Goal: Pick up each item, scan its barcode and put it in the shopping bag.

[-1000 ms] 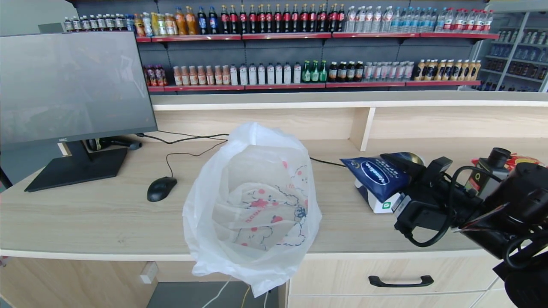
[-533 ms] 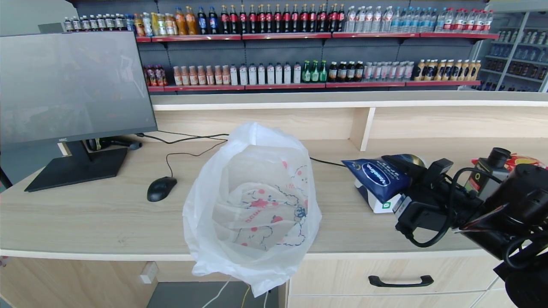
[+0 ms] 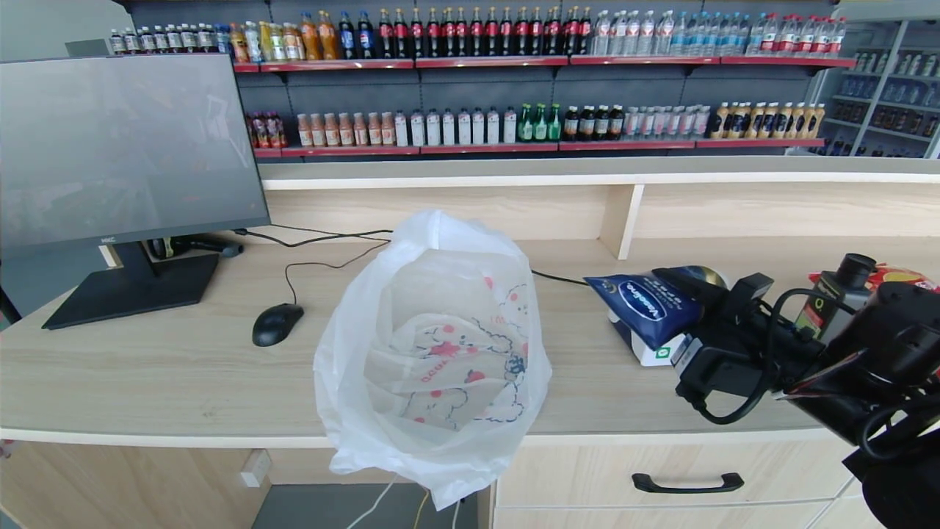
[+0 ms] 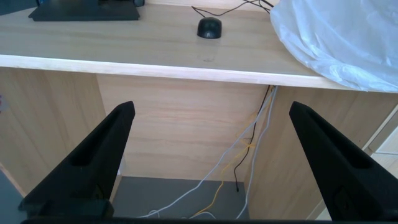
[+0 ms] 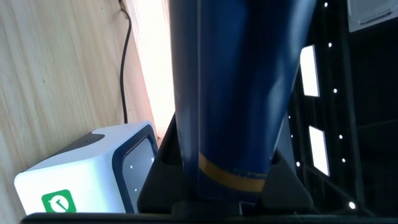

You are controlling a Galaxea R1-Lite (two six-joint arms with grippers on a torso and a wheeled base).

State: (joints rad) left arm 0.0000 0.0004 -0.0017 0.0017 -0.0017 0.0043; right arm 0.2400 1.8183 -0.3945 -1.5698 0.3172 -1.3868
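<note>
Right gripper [image 3: 703, 292]: jaws closed on the blue tube [image 3: 646, 303], which is held tilted just above the white scanner [image 3: 650, 353], presumably so that its barcode is presented to the reader. Left gripper [image 4: 211, 111]: jaws spread wide and empty, parked in front of the counter [image 4: 155, 56] edge. The scanner's dark window beside the tube is revealed by the right wrist view; the open shopping bag [image 3: 433, 353], to the robot's left of the scanner, is seen whole from the head.

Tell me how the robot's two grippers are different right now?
The left gripper is open and empty; the right gripper is shut on the blue tube. The left gripper sits in front of the counter edge; the right gripper is above the counter, by the white scanner. Both are black.
</note>
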